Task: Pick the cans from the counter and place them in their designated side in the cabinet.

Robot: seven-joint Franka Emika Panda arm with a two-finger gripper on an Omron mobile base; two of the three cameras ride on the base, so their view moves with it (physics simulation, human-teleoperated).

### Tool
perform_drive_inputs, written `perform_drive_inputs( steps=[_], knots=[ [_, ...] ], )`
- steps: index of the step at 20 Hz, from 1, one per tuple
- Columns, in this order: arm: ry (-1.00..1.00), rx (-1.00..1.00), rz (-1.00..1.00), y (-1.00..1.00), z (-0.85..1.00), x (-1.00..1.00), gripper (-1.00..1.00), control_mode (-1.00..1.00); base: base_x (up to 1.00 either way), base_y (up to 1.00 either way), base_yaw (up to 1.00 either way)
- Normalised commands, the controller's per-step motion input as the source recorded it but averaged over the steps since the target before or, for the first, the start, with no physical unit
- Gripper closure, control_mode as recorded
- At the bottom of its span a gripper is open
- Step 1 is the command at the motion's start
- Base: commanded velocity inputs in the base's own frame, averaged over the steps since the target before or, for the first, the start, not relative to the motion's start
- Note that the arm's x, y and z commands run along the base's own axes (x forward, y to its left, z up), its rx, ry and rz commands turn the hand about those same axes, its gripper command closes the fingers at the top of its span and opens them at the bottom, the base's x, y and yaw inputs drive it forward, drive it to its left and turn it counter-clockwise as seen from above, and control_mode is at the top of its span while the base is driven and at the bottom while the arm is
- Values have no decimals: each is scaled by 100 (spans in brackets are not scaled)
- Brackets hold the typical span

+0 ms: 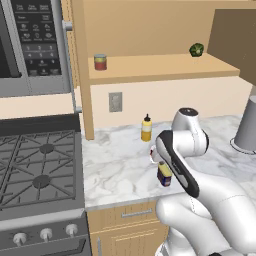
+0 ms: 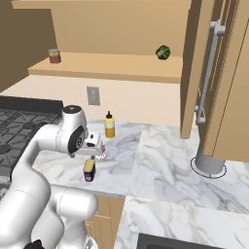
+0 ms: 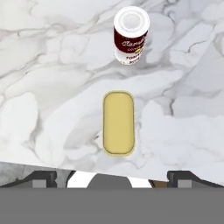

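In the hand view the dark blue boxy tin shows its tan oblong lid directly below my gripper, whose dark fingertips stand wide apart on either side, open and holding nothing. The round red-and-white can stands upright just beyond the tin. From the base, the boxy tin sits on the marble counter under my hand, and the round can peeks out behind it. My arm hardly hides the tin. The tan cabinet shelf runs above.
A yellow squeeze bottle stands by the back wall. On the shelf are a red can with a yellow-green band at the left and a green object at the right. Stove and microwave lie left; a grey cylinder stands right.
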Motion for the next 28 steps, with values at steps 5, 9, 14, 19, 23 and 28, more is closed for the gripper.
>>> perform_drive_inputs(
  steps=[5,9,14,19,23,28],
  knots=[
    [0,0,0,0,-12,5,-100,-100,0,0,0],
    [0,0,0,0,-14,0,-100,-100,0,0,0],
    [0,0,0,0,-15,0,-100,-100,0,0,0],
    [0,0,0,0,-16,0,-100,-100,0,0,0],
    [0,0,0,0,-17,3,-100,-100,0,0,0],
    [0,0,0,0,-17,7,-100,-100,0,0,0]
  ],
)
